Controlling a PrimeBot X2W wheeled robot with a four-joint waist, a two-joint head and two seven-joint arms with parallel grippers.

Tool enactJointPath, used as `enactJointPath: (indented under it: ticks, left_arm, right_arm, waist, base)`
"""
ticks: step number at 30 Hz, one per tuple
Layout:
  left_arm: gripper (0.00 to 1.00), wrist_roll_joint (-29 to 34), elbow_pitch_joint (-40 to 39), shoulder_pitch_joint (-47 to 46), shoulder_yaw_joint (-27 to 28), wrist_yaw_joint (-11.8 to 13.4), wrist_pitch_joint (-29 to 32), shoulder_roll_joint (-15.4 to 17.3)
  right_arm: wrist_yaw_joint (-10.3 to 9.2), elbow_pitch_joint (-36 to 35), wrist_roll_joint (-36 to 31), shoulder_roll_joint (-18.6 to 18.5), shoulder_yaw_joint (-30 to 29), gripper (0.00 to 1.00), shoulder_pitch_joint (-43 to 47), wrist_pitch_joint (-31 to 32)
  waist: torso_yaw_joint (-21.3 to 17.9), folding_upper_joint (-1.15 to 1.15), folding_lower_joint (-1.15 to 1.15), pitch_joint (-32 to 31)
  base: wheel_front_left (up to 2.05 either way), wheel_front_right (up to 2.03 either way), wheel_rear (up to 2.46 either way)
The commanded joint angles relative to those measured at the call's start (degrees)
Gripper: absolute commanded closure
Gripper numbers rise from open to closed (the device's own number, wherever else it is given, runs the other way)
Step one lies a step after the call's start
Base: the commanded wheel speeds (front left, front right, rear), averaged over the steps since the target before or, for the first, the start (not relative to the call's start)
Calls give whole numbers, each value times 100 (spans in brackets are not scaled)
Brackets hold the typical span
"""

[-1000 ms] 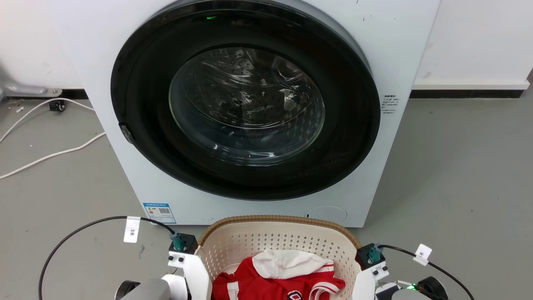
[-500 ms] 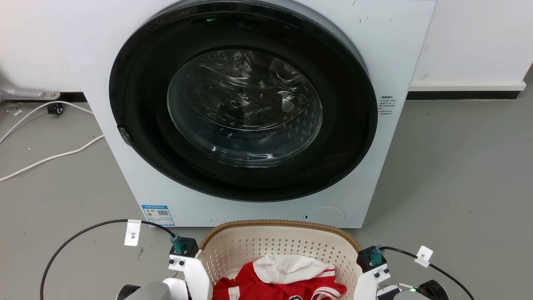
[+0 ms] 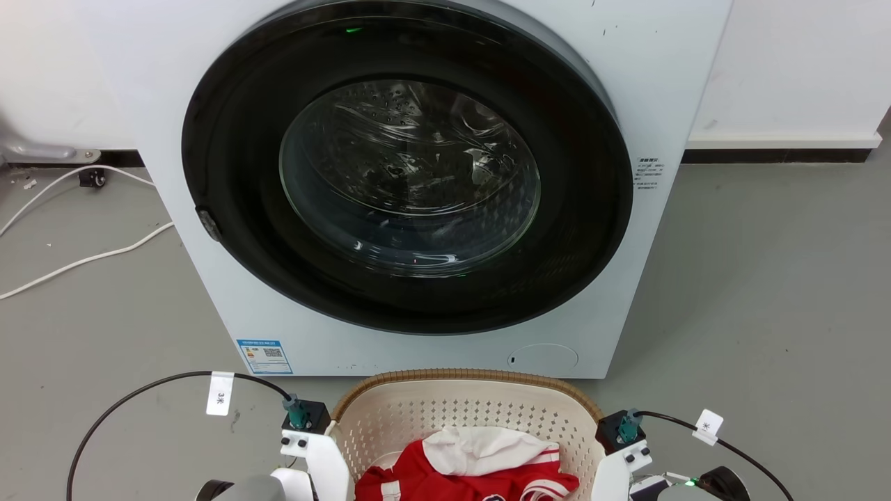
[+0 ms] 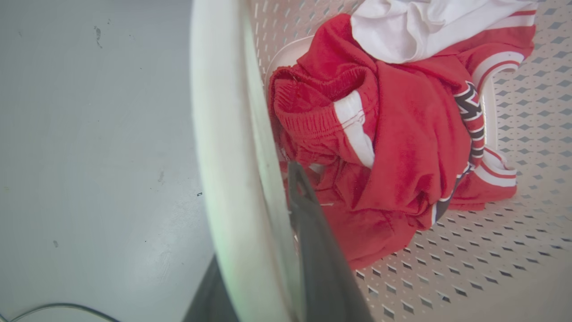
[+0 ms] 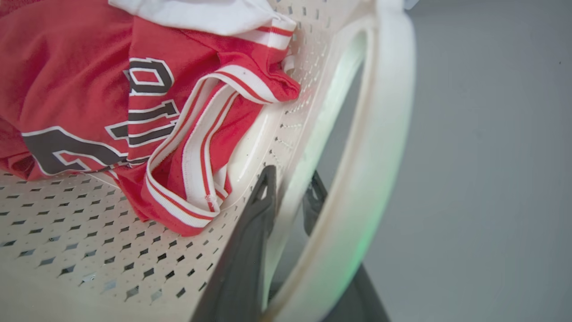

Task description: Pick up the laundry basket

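Bottom centre of head view: laundry basket [image 3: 466, 376] with red clothes [image 3: 473, 476], in front of washing machine [image 3: 411, 174]. Left wrist view: left gripper [image 4: 257, 214] pinched across side handle [image 4: 223, 134]. Right wrist view: right gripper [image 5: 291, 179] nipped narrow on the opposite wall. Grasp looks done, lift remains. Can't tell if it's off the floor [image 3: 766, 278].

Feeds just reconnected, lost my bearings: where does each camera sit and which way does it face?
Head view: on the head, facing forward and down at the washing machine and laundry basket; left wrist and right wrist flank it.
Left wrist view: on the left wrist, looking along the left fingers, which straddle the basket's left side, into it.
Right wrist view: likewise, along the right fingers straddling its right side.
Shared: all show the red clothes.
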Motion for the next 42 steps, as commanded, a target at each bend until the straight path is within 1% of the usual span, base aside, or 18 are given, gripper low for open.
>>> enactJointPath:
  ticks: [1, 42]
  left_arm:
    - [100, -28, 8, -114, -34, -69, -60, 78]
    - [100, -435, 74, -155, -451, -63, -160, 149]
  right_arm:
    - [20, 47, -10, -104, 88, 100, -36, -14]
    - [20, 121, 547, -113, 618, 100, -52, -60]
  waist:
    - [-5, 0, 0, 6]
    - [-48, 0, 0, 19]
  base:
    - [0, 0, 0]
    - [0, 0, 0]
